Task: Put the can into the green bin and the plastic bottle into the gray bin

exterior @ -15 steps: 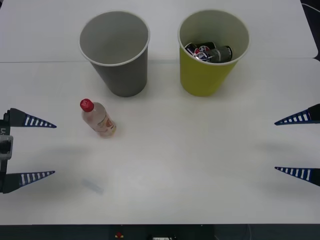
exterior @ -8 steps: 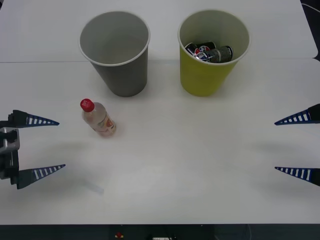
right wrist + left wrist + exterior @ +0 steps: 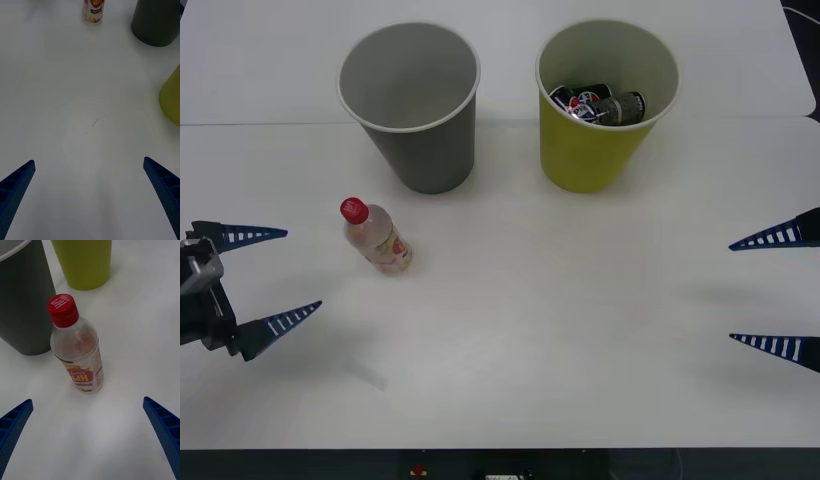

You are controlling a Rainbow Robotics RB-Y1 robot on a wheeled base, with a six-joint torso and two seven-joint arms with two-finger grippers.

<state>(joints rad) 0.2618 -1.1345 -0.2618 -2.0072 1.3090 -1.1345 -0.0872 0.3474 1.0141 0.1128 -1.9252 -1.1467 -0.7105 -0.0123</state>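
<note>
The plastic bottle (image 3: pixel 377 236) (image 3: pixel 77 347) (image 3: pixel 93 11), clear with a red cap, stands on the white table in front of the gray bin (image 3: pixel 411 103) (image 3: pixel 20 300) (image 3: pixel 156 20). The green bin (image 3: pixel 603 100) (image 3: pixel 83 260) (image 3: pixel 171 98) stands to the gray one's right, and the can (image 3: pixel 595 106) lies inside it with other cans. My left gripper (image 3: pixel 278 277) (image 3: pixel 88 442) is open at the table's left side, its fingers pointing toward the bottle a short way off. My right gripper (image 3: pixel 775 292) (image 3: pixel 90 198) hangs open at the right edge, holding nothing.
A seam (image 3: pixel 260 123) runs across the white table behind the bins. A small dark mark (image 3: pixel 94 122) shows on the tabletop ahead of the right gripper. Open table lies between the two grippers.
My left gripper has turned and swung toward the bottle, its near finger moving right and up. The right gripper, the bottle and both bins have stayed put.
</note>
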